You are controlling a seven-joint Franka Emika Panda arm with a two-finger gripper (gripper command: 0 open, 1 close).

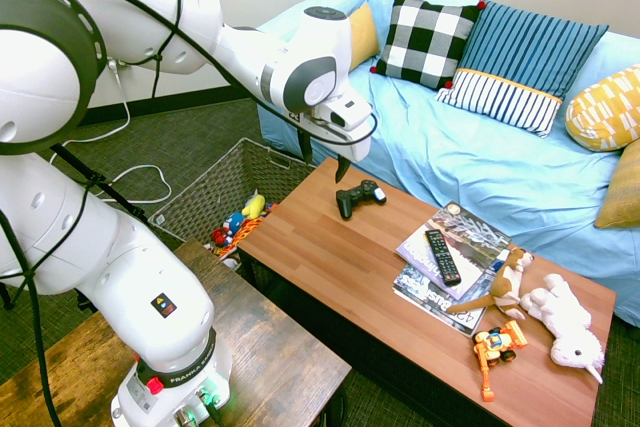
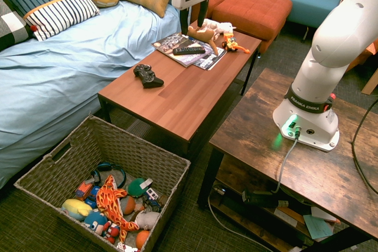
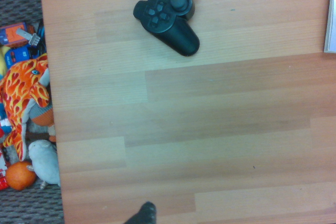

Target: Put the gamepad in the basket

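Bright, even light filled the room; the first exterior view looked washed out on the white arm (image 1: 140,277). The wrist view seemed slightly soft.

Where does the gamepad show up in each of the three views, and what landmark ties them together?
First exterior view: the gamepad lies on the table's upper-left part, near the sofa.
Second exterior view: left of the picture's centre, between the sofa and the magazines.
Wrist view: at the top edge, just left of the middle, partly cut off.
Shared landmark: the basket with the orange flame-patterned toy, beside the table.
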